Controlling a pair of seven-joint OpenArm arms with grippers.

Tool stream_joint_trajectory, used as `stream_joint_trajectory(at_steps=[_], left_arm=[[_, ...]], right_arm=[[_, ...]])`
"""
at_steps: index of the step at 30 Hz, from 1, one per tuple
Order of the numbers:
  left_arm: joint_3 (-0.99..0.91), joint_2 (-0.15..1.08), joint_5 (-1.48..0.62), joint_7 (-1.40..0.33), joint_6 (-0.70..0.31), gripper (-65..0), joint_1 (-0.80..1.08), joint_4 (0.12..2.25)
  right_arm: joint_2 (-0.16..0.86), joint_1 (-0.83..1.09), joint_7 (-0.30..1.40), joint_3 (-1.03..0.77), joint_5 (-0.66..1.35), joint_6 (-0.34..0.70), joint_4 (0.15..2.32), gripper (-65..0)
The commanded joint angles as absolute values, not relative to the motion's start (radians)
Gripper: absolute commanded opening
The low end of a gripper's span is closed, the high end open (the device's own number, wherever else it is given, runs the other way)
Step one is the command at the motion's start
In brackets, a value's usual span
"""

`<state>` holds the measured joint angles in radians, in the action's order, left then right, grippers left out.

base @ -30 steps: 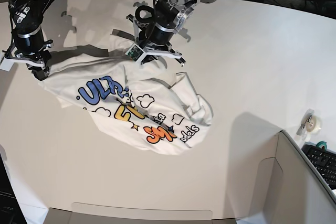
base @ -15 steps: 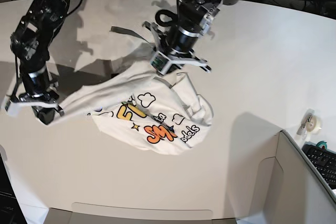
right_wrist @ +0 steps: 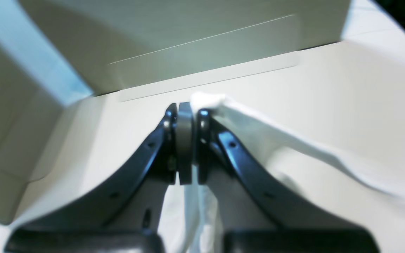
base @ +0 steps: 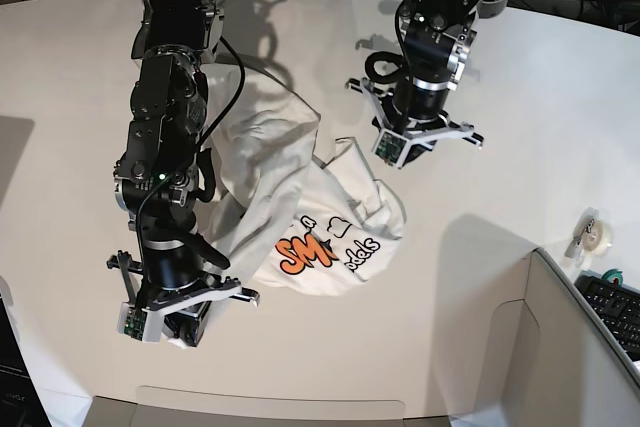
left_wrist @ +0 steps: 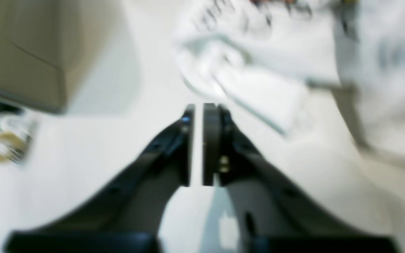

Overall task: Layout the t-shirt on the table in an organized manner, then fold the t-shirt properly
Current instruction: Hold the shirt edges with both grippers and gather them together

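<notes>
The white t-shirt (base: 300, 197) lies bunched on the white table (base: 520, 87), with its orange and black print showing near the middle. My right gripper (base: 180, 332) is raised at the front left and shut on an edge of the t-shirt (right_wrist: 294, 147); in the right wrist view the cloth runs from between the fingers (right_wrist: 185, 107) off to the right. My left gripper (base: 403, 152) hovers just right of the t-shirt's upper folds. Its jaws (left_wrist: 198, 109) stand slightly apart with only bare table between them, and the t-shirt (left_wrist: 258, 95) lies blurred just beyond.
A grey box-like bin (base: 560, 347) fills the front right corner and also shows in the wrist views (right_wrist: 188, 35) (left_wrist: 19, 45). A roll of tape (base: 596, 237) and a keyboard (base: 615, 307) sit at the right edge.
My right arm swung from the far left to the front, dragging the shirt's edge along and covering the blue print. My left gripper let go of the shirt and moved right.
</notes>
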<state>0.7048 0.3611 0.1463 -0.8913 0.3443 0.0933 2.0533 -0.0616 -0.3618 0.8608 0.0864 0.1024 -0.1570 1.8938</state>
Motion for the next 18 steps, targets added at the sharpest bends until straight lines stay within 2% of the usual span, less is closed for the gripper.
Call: stream_joint_trajectory(at_steps=[1, 5, 7, 13, 18], left_arm=[[0.705, 0.326, 0.160, -0.854, 0.349, -52.4, 0.093, 2.074], [0.705, 0.237, 0.160, -0.808, 0.349, -36.8, 0.148, 2.083], [0.708, 0.166, 0.160, -0.806, 0.349, -32.2, 0.165, 2.083], [0.839, 0.122, 0.162, -0.811, 0.354, -32.0, 0.110, 2.041], [0.898, 0.088, 0.168, -0.812, 0.358, -32.0, 0.056, 1.925]], right_arm=[[-0.062, -0.392, 0.829, 0.081, 0.101, -0.153, 1.905, -65.0], [-0.042, -0.401, 0.829, 0.079, 0.101, -0.153, 1.880, -65.0], [-0.041, -0.403, 0.829, 0.079, 0.101, -0.154, 1.870, -65.0], [-0.048, -0.403, 0.829, 0.079, 0.101, -0.154, 1.873, -65.0], [-0.059, -0.403, 0.829, 0.084, 0.101, -0.154, 1.874, -65.0]])
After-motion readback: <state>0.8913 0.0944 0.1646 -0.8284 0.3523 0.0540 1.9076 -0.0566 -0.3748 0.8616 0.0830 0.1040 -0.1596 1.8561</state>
